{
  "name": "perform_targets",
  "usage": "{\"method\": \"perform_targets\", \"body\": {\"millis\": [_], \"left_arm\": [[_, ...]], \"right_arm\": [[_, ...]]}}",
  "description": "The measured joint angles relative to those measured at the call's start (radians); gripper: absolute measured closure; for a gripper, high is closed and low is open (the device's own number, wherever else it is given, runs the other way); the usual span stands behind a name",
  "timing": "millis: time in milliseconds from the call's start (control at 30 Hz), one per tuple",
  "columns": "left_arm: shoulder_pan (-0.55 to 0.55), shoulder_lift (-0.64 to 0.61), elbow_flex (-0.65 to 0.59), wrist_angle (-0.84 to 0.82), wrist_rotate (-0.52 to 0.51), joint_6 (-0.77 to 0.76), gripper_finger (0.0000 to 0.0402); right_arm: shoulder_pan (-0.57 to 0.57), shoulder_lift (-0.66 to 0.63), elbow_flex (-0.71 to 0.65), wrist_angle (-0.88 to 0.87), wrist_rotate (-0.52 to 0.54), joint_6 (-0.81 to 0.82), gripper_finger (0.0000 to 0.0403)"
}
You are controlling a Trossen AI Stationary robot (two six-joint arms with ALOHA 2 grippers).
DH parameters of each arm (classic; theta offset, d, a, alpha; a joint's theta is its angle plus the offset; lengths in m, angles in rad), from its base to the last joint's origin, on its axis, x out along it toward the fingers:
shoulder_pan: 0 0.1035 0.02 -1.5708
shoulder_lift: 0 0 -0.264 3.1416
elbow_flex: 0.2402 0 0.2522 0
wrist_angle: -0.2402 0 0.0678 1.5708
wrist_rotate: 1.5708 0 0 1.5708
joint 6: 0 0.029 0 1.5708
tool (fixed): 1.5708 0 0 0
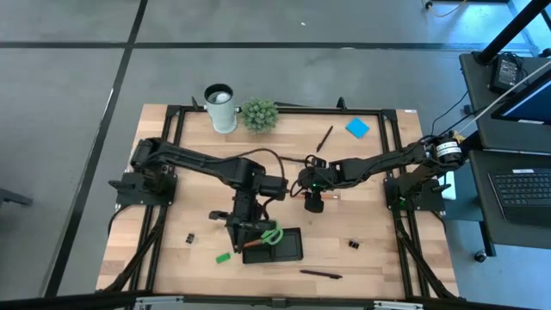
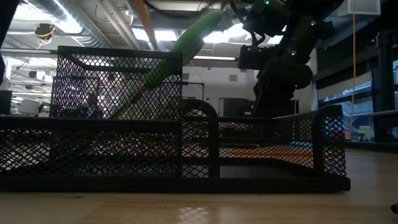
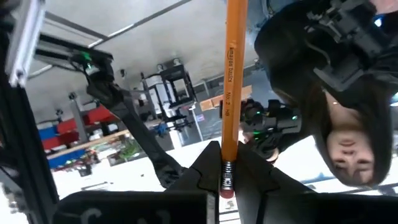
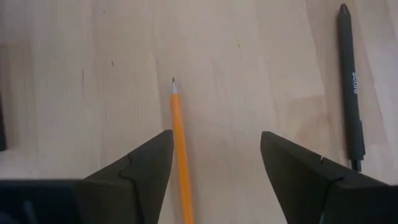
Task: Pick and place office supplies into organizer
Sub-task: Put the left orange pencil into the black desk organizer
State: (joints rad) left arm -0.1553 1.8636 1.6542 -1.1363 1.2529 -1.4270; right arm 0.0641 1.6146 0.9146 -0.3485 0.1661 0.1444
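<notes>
One black mesh organizer (image 1: 288, 250) lies near the table's front edge, one pair of green-handled scissors (image 1: 272, 235) leaning in it. Above its left end, the left gripper (image 3: 225, 177) pinches one orange pencil (image 3: 231, 87) at its eraser end; the barrel reads "amazon basics", "No. 2 HB". Farther back, the right gripper (image 4: 214, 163) hangs spread over a second pencil (image 4: 181, 155) lying flat, beside one black pen (image 4: 350, 87); its white lettering is unreadable. Another pen (image 1: 320, 275) lies before the organizer; two binder clips (image 1: 189, 236) flank it.
</notes>
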Motion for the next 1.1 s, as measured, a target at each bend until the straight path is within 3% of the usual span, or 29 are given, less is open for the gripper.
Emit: {"method": "perform_targets", "body": {"millis": [200,467,1100], "left_arm": [[0.016,0.042,0.0,-0.061,0.001,0.136,0.0386],[0.028,0.039,0.0,-0.173,-0.039,0.192,0.0386],[0.025,0.124,-0.001,-0.173,-0.065,0.333,0.0383]], "right_arm": [[0.0,0.0,0.0,0.0,0.0,-0.019,0.0158],[0.0,0.0,0.0,0.005,0.0,-0.023,0.0158],[0.0,0.0,0.0,0.042,0.0,-0.017,0.0158]]}}
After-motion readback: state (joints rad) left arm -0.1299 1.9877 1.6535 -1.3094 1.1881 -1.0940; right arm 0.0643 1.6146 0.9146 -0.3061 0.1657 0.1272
